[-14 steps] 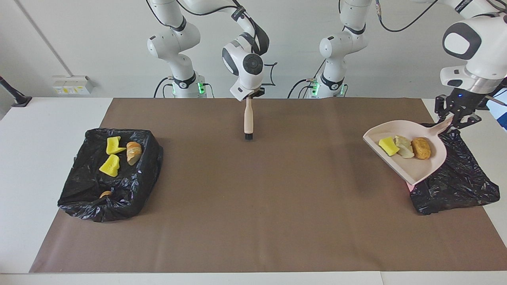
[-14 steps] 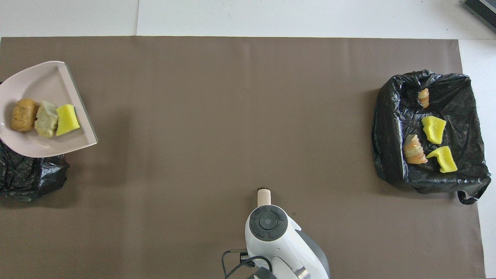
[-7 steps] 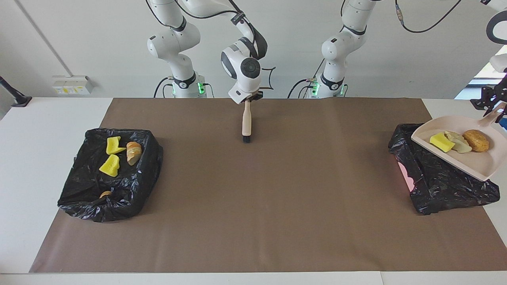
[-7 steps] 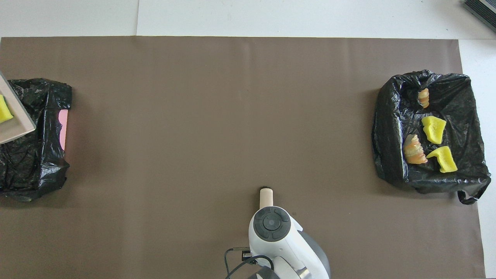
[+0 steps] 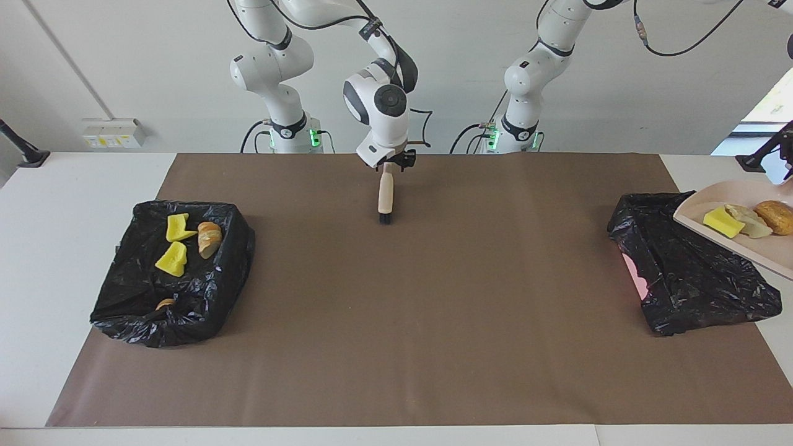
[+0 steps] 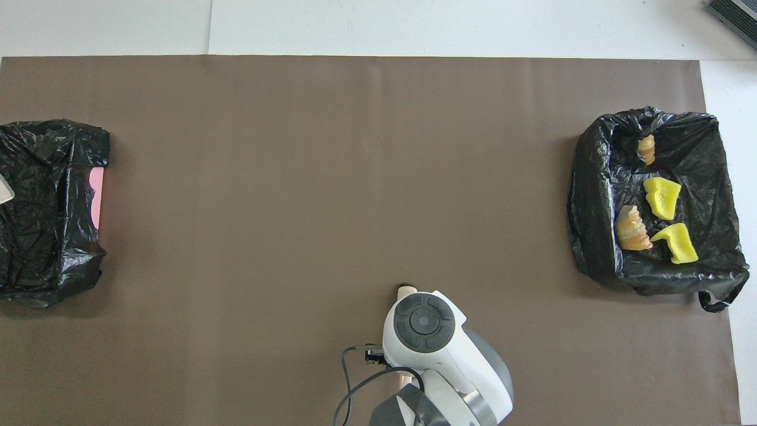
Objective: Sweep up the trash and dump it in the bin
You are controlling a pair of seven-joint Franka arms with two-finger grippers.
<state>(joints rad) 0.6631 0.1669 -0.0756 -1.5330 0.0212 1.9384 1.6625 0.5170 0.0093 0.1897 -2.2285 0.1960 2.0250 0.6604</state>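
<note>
A white wall backs the white table (image 5: pixel 74 248), and a brown paper mat (image 5: pixel 433 310) covers most of it. My right gripper (image 5: pixel 390 162) sits on top of the flat-lying tan wooden brush (image 5: pixel 385 192), whose black bristles rest on the mat near its robot-side edge, midway along. I cannot tell whether those jaws are open or closed around the handle.

My left gripper (image 5: pixel 782 148) is at the left arm's end of the table, closed. The pale pink plastic dustpan (image 5: pixel 762 251) hangs aloft beside it, though the grip itself is cut off by the view's edge. The pan is over the table-end rim of the pink bin lined with a black plastic bag (image 5: pixel 687 279). On the pan lie three scraps of trash: a yellow sponge chunk (image 5: pixel 722 222), a pale tan lump (image 5: pixel 748 221) and a brown bread-like lump (image 5: pixel 775 217).

At the right arm's end of the mat stands a second black-bagged bin (image 5: pixel 204 310). It holds two yellow sponge pieces (image 5: pixel 179 227) (image 5: pixel 172 259), a crusty bread piece (image 5: pixel 209 238) and a small brown scrap (image 5: pixel 165 303) (half sunk in the bag's folds).
</note>
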